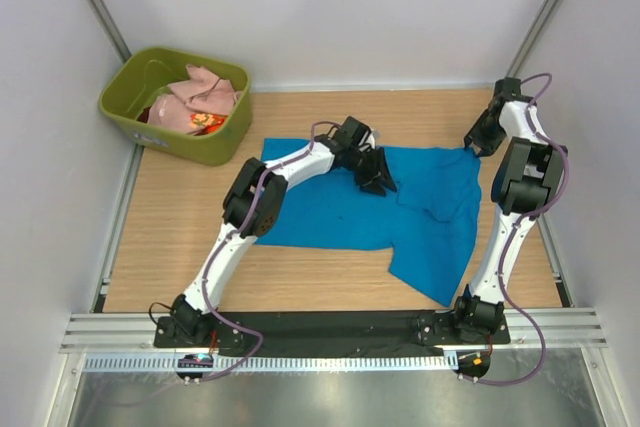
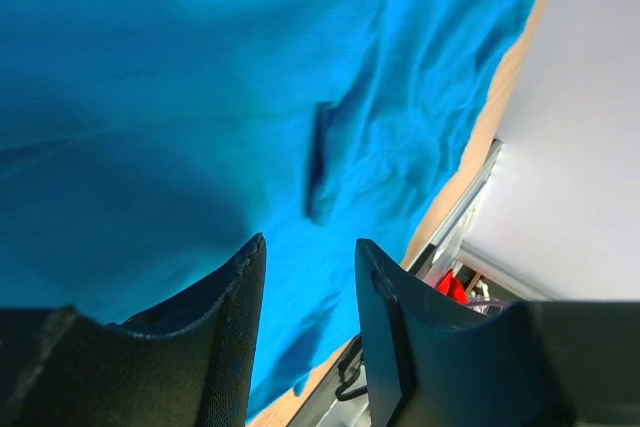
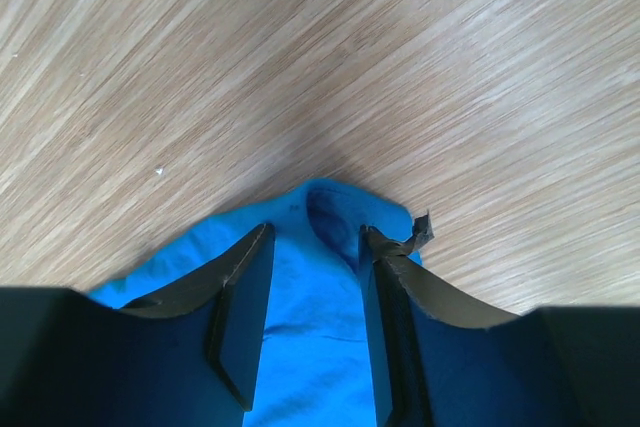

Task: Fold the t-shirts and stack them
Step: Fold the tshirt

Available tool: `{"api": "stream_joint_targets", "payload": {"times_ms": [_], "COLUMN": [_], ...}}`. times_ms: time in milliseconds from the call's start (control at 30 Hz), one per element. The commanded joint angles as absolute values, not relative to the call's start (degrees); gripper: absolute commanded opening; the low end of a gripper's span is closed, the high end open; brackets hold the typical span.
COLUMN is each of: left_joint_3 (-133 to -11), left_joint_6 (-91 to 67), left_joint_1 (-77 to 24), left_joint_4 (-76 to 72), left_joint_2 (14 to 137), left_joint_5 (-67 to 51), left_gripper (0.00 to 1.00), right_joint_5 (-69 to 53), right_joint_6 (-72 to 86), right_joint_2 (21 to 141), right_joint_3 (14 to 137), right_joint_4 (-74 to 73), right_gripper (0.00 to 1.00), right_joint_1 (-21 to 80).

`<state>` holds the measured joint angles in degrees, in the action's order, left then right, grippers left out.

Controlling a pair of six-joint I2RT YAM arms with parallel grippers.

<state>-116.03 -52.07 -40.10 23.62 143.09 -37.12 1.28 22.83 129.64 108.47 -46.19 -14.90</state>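
At the far left corner an olive-green tub (image 1: pixel 190 143) sits on the wooden surface (image 1: pixel 170 247). A pale pink t-shirt (image 1: pixel 195 95) is crumpled inside it, with a red-orange patterned t-shirt (image 1: pixel 208 123) showing beneath. Both are bunched up and would need shaking out before any fold.

Moving right, the left pincer (image 2: pixel 308 247) hovers over the middle of the bright blue t-shirt (image 1: pixel 330 217). Its jaws stand apart with nothing between them, only cloth lying below. The blue t-shirt lies spread across the centre of the surface. Its left part is fairly flat, while its right part is rumpled and one flap trails toward the near edge.

At the shirt's far right corner the right pincer (image 3: pixel 315 232) is also released. Its jaws straddle the very tip of the cloth, which lies on the wood between them and looks unclamped.

To my eye this cloth is light, thin and wholly limp. Lifted from one point it should sag and drag its folds along, and it probably slides easily on the smooth wood. There's nothing fragile here, but a shallow pinch could slip off. The best holds are likely the corners and hems, such as the one the right pincer is over, with each pincer taking a matching corner so the panel stays taut. A grab in the middle would only bunch it.
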Motion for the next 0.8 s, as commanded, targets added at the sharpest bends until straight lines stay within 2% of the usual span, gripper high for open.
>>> {"api": "stream_joint_targets", "payload": {"times_ms": [0, 167, 200, 267, 300, 333, 700, 733, 767], "left_joint_3": [-116.2, -115.0, -115.0, -115.2, -115.6, -115.8, -118.6, -118.9, -118.7], "left_joint_6": [-54.2, -54.1, -53.9, -53.1, -52.4, -51.4, -32.8, -31.7, -30.9], "left_joint_1": [-41.7, -41.7, -41.6, -41.1, -40.9, -40.3, -30.8, -29.7, -29.2], "left_joint_4": [19.3, 19.7, 20.0, 20.7, 21.4, 23.9, 43.7, 45.3, 47.6], "left_joint_2": [142.8, 142.3, 142.1, 141.2, 140.7, 140.3, 133.5, 132.6, 132.1], "left_joint_5": [-39.6, -38.3, -38.2, -38.3, -38.0, -37.4, -23.2, -20.9, -19.7], "left_gripper": [0.42, 0.42, 0.42, 0.43, 0.43, 0.43, 0.47, 0.47, 0.48], "right_joint_5": [1.1, 1.8, 2.5, 4.0, 6.3, 7.1, 9.1, 8.9, 8.4], "right_joint_6": [21.6, 22.8, 22.9, 23.2, 23.6, 23.9, 40.2, 42.0, 42.3], "right_joint_2": [131.0, 133.6, 133.9, 135.2, 135.6, 136.0, 141.1, 141.5, 141.8], "right_joint_3": [108.4, 108.9, 109.0, 110.5, 111.1, 111.9, 117.1, 118.2, 118.9], "right_joint_4": [-44.2, -43.9, -43.7, -44.1, -44.4, -44.8, -41.3, -41.7, -42.0], "right_gripper": [0.45, 0.34, 0.25, 0.14, 0.04, 0.02, 0.01, 0.02, 0.09], "right_joint_1": [-15.7, -17.2, -17.4, -17.6, -17.6, -17.6, -17.5, -17.4, -17.3]}}
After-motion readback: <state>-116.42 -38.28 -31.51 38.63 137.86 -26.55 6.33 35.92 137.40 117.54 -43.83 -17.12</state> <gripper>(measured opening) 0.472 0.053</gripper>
